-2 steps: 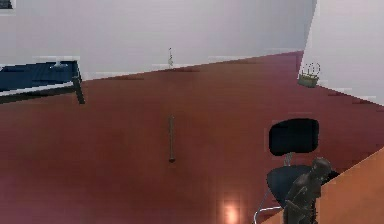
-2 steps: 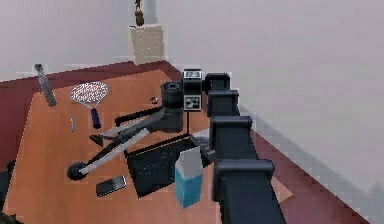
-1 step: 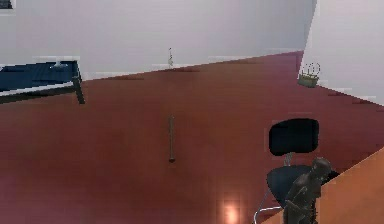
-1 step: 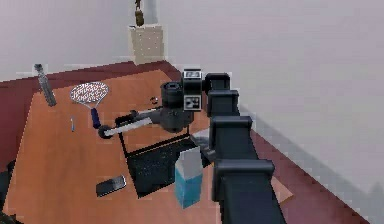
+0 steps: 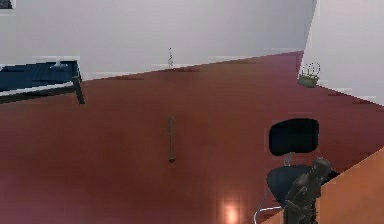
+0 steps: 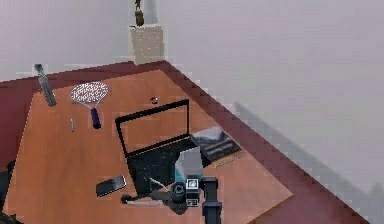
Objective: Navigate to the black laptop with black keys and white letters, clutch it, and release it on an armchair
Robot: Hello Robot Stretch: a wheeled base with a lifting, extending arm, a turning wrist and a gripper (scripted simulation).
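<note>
Well, we see the laptop [image 6: 160, 150] lying with its lid raised on the desk [image 6: 60, 160], a little below the middle of the arm side view, its see-through screen facing the bottom of the frame and its black keyboard sloping toward the bottom edge. At the bottom of that frame, just below the keyboard, the gripper [image 6: 150, 193] reaches to the left from the arm [image 6: 211, 205]. The laptop lies right behind it on the desk, so we cannot tell whether it holds anything, nor how its fingers are set. A phone [image 6: 110, 186] lies flat just left of the gripper, near the laptop's lower left corner. A dark stack [image 6: 216, 149] rests against the laptop's right side. Farther up the desk we find a racket with a round strung head and a blue handle [image 6: 95, 117], a thin pen beside it, a small dark knob [image 6: 155, 99] above the screen and a tall dark bottle [image 6: 44, 85] at the upper left. Beyond the desk's far corner, at the top of the frame, a statue [image 6: 139, 12] stands on a pale pedestal [image 6: 148, 42]. In the forward view a black chair [image 5: 293, 138] stands at the lower right beside the desk's edge, a basket [image 5: 311, 75] sits by the wall at the upper right, and a low blue bed [image 5: 40, 78] fills the upper left over red-brown floor [image 5: 120, 150].
</note>
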